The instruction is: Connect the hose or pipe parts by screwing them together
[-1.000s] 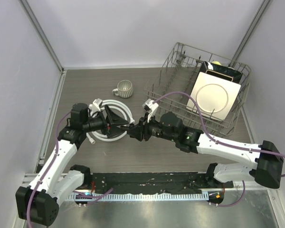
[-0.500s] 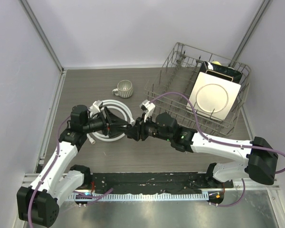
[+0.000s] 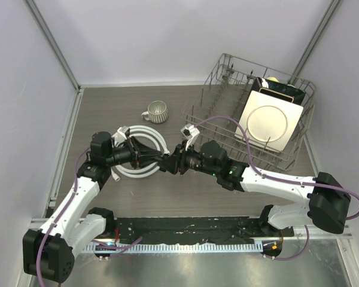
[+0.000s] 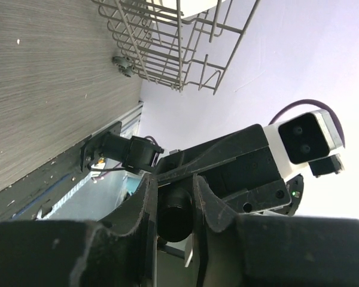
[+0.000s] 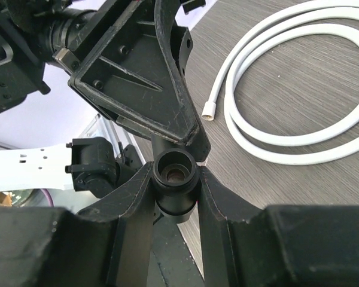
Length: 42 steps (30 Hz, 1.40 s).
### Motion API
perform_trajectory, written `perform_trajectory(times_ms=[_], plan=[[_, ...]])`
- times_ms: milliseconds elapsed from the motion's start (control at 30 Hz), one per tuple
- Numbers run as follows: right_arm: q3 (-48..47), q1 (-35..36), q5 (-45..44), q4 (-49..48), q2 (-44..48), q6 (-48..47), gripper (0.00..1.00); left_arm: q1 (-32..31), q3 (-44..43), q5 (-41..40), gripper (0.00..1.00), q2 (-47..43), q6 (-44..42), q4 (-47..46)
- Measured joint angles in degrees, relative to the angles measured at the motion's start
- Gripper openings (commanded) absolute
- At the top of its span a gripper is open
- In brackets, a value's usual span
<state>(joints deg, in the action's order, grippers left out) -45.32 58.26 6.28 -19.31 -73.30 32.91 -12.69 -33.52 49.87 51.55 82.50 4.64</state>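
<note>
Black T-fitting (image 5: 175, 179) pinched between both hands above the counter (image 3: 107, 107); white hose (image 3: 133, 173) not yet joined.
Both the right hand (image 3: 172, 162) and the left hand (image 3: 157, 156) are closed narrowly on the fitting, tip to tip. The hose lies coiled on the counter beneath the left hand, with no hand on it, so all threading remains. Only the right wrist view shows the fitting's open bore; the overhead view alone shows the whole coil.
</note>
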Motion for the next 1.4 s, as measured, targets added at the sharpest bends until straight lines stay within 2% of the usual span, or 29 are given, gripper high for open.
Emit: perform_trajectory(times_ms=[200, 333, 433, 467, 767, 900, 1300, 1400], plan=[[5.2, -1.1, 1.0, -7.5, 0.0, 4.6, 0.25, -0.5, 6.0, -1.2, 0.0, -0.9, 7.8, -7.8], [7.0, -1.8, 2.4, -12.0, 0.0, 7.7, 0.28, -0.8, 8.6, -2.7, 0.0, -3.1, 13.2, -11.3], [7.1, -2.7, 3.3, -14.9, -0.2, 9.2, 0.36, -0.8, 8.6, -3.7, 0.0, -4.1, 15.7, -13.9], [7.1, -2.9, 3.6, -15.6, -0.3, 9.6, 0.42, -0.8, 8.6, -3.9, 0.0, -4.3, 16.3, -14.4], [8.3, -4.4, 4.1, -24.3, -0.5, 15.5, 0.43, -0.3, 8.6, -4.8, 0.0, -5.4, 17.9, -17.2], [8.5, -4.4, 4.5, -24.7, -0.5, 16.0, 0.52, -0.3, 8.6, -5.0, 0.0, -6.2, 17.8, -16.9], [8.1, -4.7, 8.2, -25.2, -2.2, 15.8, 0.49, -0.3, 8.9, -5.3, 0.0, -6.3, 18.1, -16.6], [7.9, -4.7, 8.7, -25.5, -3.2, 15.8, 0.33, -0.3, 9.4, -5.3, 0.0, -6.4, 18.1, -16.6]])
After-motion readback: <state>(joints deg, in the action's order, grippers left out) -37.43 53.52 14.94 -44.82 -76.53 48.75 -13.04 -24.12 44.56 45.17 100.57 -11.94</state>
